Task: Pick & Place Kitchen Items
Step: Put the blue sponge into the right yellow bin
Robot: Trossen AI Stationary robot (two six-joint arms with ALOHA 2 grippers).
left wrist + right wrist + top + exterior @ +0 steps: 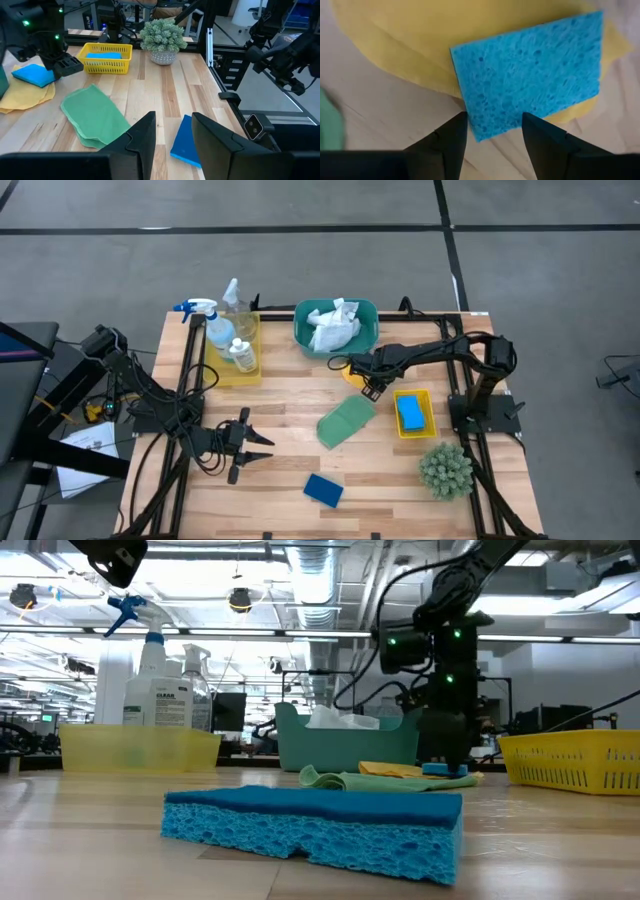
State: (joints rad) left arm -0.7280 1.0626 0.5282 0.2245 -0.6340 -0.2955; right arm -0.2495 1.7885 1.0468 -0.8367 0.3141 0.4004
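Light-blue sponge [530, 75] lies on the yellow cloth [420, 40] near the table's [290, 410] middle, just in front of the teal basin [335, 330]. Right gripper [372, 389] hangs right above it, fingers parted, grasping nothing. Left gripper [258, 447] waits near the table's front-left, fingers parted and empty.

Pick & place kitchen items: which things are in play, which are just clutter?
In play:
spray bottle
white bottle
clear bottle
white cloth
green cloth
yellow cloth
sponges

Clutter:
plant
teal basin
yellow trays
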